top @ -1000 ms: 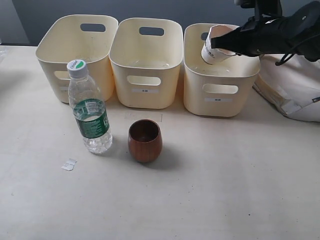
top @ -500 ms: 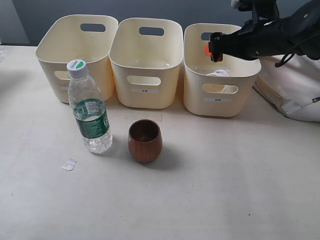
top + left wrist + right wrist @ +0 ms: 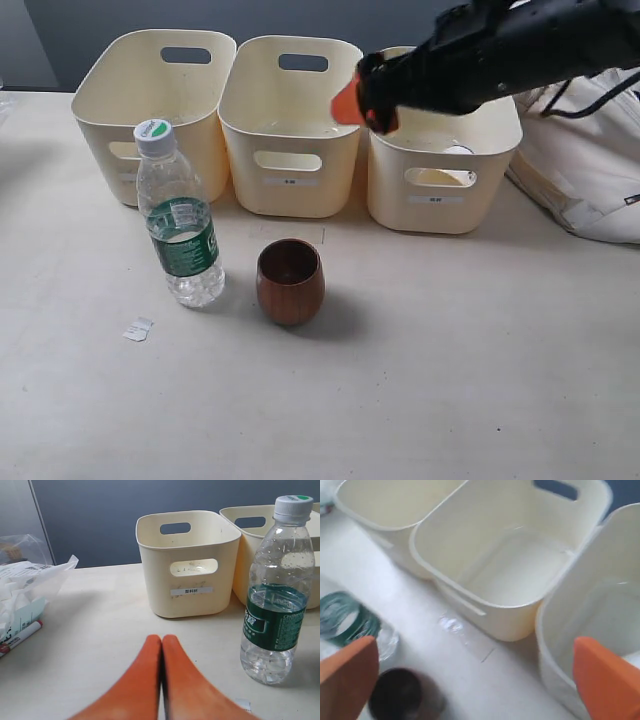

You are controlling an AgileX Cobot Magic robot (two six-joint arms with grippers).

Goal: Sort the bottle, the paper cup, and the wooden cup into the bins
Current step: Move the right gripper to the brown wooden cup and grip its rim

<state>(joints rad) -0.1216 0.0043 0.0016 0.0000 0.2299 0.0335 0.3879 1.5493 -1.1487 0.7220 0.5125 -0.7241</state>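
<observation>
The bottle stands on the table in front of the left bin. The wooden cup stands to its right, in front of the middle bin. The paper cup lies inside the right bin, only partly showing. My right gripper hangs open and holds nothing, above the gap between the middle and right bins. Its wrist view looks down on the wooden cup, the bottle and the middle bin. My left gripper is shut and holds nothing, well above the table, with the bottle beside it.
A white bag lies right of the right bin. A small paper scrap lies near the bottle. A plastic bag and a marker lie at the table's left end.
The right gripper let go of the paper cup, which dropped into the right bin. The arm then swung left, towards the middle bin, with its jaws open.
</observation>
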